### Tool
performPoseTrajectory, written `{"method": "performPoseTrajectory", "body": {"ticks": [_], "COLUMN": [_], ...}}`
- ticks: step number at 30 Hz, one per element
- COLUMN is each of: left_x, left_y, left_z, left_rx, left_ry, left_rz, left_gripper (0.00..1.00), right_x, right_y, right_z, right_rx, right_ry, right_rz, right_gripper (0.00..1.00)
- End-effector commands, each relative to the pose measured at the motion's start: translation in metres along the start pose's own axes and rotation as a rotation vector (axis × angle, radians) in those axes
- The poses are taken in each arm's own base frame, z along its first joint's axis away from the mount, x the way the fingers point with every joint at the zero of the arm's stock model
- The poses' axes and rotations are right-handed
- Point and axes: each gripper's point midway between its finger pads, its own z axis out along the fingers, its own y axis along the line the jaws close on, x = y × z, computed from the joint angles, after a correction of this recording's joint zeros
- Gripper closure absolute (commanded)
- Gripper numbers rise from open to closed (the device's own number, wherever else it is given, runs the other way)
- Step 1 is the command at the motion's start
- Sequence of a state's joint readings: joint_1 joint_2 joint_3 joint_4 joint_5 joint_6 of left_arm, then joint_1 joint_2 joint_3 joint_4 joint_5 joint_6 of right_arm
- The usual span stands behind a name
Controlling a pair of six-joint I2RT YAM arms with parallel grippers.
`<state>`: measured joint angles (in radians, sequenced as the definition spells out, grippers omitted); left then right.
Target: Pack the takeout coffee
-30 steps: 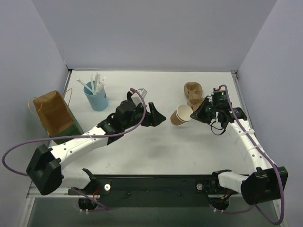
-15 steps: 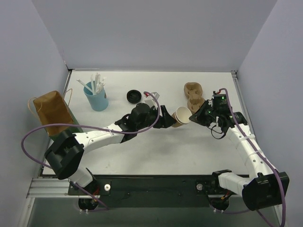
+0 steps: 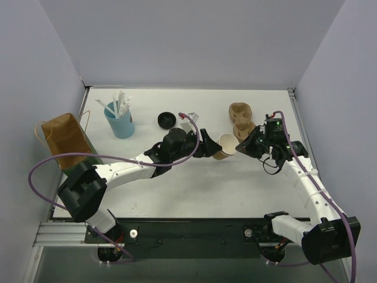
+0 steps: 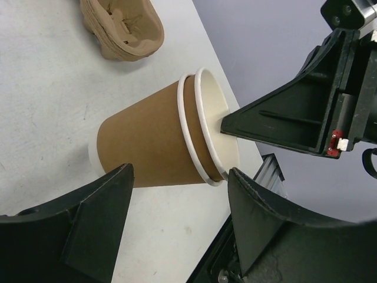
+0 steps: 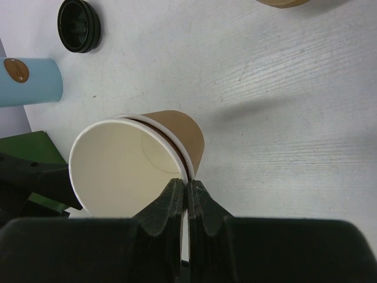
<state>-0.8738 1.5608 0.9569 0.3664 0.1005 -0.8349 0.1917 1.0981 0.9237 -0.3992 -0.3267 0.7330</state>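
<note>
Black jaws of the left end effector (image 4: 178,172) have swung in and now stand apart, astride the takeout coffee cup (image 4: 141,147), which hangs tilted just ahead of it. The right end effector (image 5: 185,184) stays clamped on the cup's rim, so a handover looks near.

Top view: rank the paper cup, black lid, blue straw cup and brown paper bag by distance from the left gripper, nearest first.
1. The paper cup, just right of the left gripper.
2. The black lid, behind and left.
3. The blue straw cup, farther left.
4. The brown paper bag, far left edge.
</note>
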Motion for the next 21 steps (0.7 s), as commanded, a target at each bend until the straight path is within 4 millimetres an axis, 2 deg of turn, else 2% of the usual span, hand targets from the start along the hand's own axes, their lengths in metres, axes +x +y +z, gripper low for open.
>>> {"method": "performPoseTrajectory", "body": {"ticks": [1,9,13,16,21], "left_x": [-0.006,-0.006,-0.012,-0.013,-0.012], "left_y": [-0.003,-0.004,-0.018,-0.021,-0.018], "left_z": [0.007,0.003,-0.005,-0.008,-0.009], "left_rx": [0.022,0.039,0.1,0.11,0.103], "left_ry": [-0.039,-0.05,-0.072,-0.077,-0.079], "left_rz": [-0.005,-0.006,-0.011,-0.008,-0.008], "left_gripper": [0.26,0.26,0.26,0.26,0.27], "right_x": [-0.003,-0.004,-0.003,-0.003,-0.004], "right_y": [0.011,0.006,0.004,0.004,0.005], "right_z": [-0.008,-0.003,0.0,0.0,-0.001], "right_rx": [-0.049,-0.027,-0.017,-0.015,-0.02], "right_ry": [-0.027,-0.026,-0.018,-0.02,-0.026], "right_rz": [0.0,0.001,0.001,0.004,0.004], "right_gripper": [1.0,1.0,1.0,1.0,1.0]}}
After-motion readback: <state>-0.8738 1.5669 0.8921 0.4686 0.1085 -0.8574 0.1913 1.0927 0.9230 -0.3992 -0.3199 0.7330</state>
